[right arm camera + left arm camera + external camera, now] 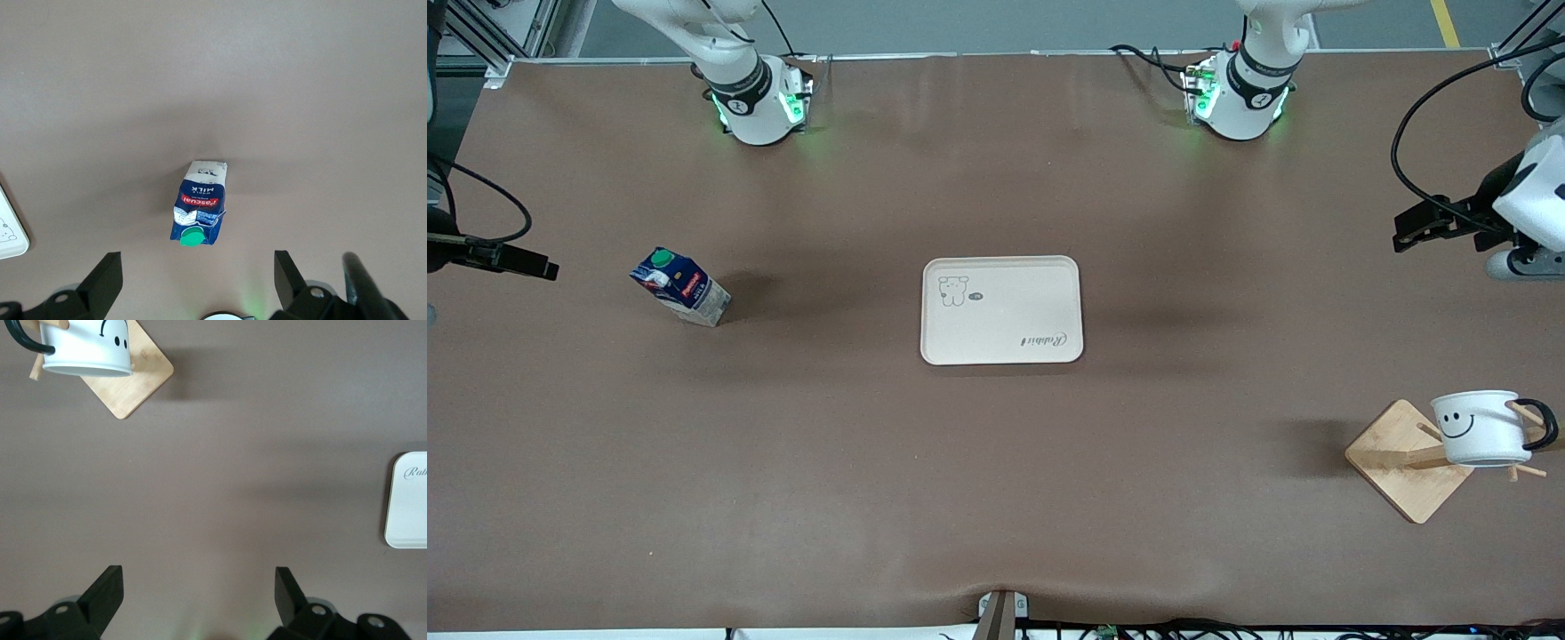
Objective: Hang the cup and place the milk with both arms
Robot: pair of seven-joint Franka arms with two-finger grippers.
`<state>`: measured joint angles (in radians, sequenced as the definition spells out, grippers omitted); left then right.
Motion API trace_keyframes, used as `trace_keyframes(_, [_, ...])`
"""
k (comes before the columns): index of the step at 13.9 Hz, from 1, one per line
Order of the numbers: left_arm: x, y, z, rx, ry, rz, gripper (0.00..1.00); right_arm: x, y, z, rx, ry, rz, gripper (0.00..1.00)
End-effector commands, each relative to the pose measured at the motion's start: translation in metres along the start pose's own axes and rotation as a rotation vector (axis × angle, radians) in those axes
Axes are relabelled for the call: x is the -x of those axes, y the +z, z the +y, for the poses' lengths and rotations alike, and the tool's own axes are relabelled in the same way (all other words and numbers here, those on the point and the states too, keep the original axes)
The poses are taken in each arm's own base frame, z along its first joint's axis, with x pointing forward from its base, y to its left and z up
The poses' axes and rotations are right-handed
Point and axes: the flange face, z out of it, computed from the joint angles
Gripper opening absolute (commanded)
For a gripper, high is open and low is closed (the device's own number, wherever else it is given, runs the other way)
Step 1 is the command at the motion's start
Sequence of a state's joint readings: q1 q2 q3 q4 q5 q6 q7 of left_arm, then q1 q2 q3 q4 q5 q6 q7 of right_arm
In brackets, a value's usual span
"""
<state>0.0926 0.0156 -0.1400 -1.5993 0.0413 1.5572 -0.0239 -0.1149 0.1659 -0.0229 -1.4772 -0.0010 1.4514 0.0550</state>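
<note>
On the wooden rack point(1405, 458), the cup point(1480, 427) already hung; the milk point(680, 286) stood off the tray point(1001, 348) (unplaced), left gripper point(199, 583) and right gripper point(199, 267) spread wide, empty

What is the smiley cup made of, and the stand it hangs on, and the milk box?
The cup looks like glossy white enamel or ceramic; its smooth shine fits either. The stand looks like pale bare wood, with visible grain and pegs. The milk looks like printed coated cardboard, judging by its folded edges, with a green cap that looks like plastic.
</note>
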Motion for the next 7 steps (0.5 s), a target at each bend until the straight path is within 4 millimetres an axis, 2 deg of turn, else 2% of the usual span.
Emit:
trace_keyframes(1, [0.027, 0.002, 0.013, 0.002, 0.012, 0.053, 1.00, 0.008, -0.016, -0.004, -0.038, -0.014, 0.013, 1.00])
trace_keyframes(3, [0.031, 0.004, 0.017, 0.002, 0.019, 0.059, 1.00, 0.013, -0.014, -0.006, -0.051, -0.038, -0.008, 1.00])
trace_keyframes(4, [0.032, 0.003, 0.019, 0.003, 0.023, 0.061, 1.00, 0.012, -0.020, -0.004, -0.089, -0.102, 0.006, 1.00])
trace_keyframes(5, [0.032, 0.002, 0.019, 0.002, 0.021, 0.063, 1.00, 0.015, -0.039, -0.004, -0.076, -0.147, 0.044, 1.00])
trace_keyframes(7, [0.030, -0.002, 0.021, 0.006, 0.004, 0.070, 1.00, 0.014, -0.051, 0.004, -0.051, -0.143, 0.082, 1.00])
